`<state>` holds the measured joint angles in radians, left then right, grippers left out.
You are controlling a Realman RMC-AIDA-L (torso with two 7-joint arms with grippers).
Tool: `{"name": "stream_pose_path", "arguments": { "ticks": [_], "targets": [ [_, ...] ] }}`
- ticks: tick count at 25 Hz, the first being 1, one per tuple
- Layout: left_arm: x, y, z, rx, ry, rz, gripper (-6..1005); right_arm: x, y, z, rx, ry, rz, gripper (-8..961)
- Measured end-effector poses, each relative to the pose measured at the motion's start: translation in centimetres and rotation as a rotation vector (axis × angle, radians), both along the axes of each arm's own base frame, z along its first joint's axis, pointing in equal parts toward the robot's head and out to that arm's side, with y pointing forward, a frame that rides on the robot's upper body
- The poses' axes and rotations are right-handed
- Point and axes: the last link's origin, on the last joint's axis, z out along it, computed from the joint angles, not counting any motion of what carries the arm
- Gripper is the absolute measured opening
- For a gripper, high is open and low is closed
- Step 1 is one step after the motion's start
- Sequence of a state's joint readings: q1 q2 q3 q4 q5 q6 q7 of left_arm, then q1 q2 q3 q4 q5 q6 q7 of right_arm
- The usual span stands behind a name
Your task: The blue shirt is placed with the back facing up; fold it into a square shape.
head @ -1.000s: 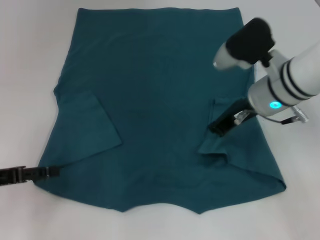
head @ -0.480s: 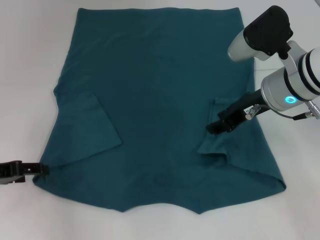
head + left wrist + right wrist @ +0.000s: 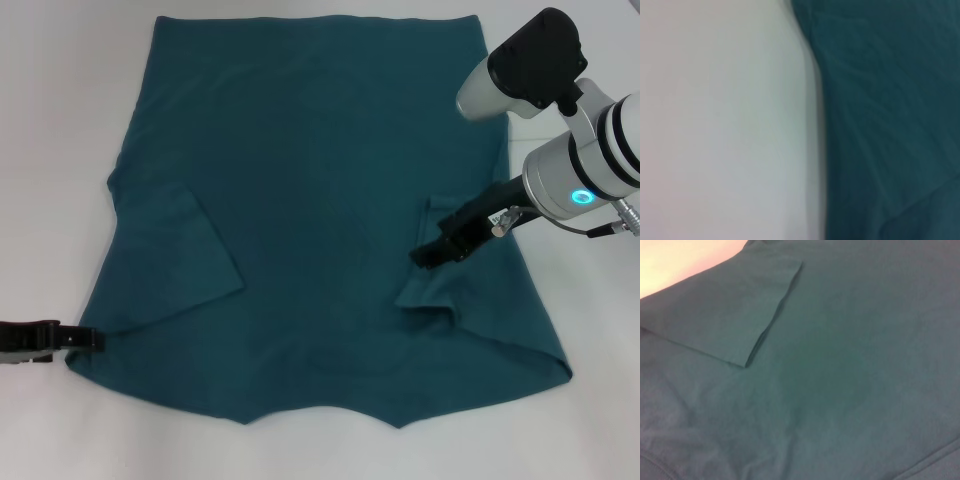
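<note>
Blue shirt [image 3: 320,210] lies spread back-up on the white tabletop [image 3: 60,120], both sleeves already turned in over the body. The right claw [image 3: 432,252] hangs low over the folded right sleeve; it grips no cloth. The left claw [image 3: 75,340] sits at the shirt's near-left edge, its opening unclear. Sleeve folding looks finished; next comes doubling the body lengthwise.

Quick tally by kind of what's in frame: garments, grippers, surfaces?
Garments: 1, the blue shirt, spread flat with both sleeves folded inward
Grippers: 2, the left gripper at the shirt's near left corner, the right gripper over the folded right sleeve
Surfaces: 1, the white table
Total: 4
</note>
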<state>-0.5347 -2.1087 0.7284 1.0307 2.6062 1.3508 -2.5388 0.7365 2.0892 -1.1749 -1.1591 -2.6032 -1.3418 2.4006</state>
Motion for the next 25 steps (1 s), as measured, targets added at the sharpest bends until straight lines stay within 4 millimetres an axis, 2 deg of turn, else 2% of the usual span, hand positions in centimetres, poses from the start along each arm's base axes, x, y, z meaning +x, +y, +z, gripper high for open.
{"name": "stream_pose_path", "arguments": {
  "ticks": [25],
  "targets": [
    [0.8, 0.8, -1.6, -0.042, 0.041, -0.013, 799, -0.6, 0.3, 0.0, 0.010, 0.001, 0.020, 627]
  ]
}}
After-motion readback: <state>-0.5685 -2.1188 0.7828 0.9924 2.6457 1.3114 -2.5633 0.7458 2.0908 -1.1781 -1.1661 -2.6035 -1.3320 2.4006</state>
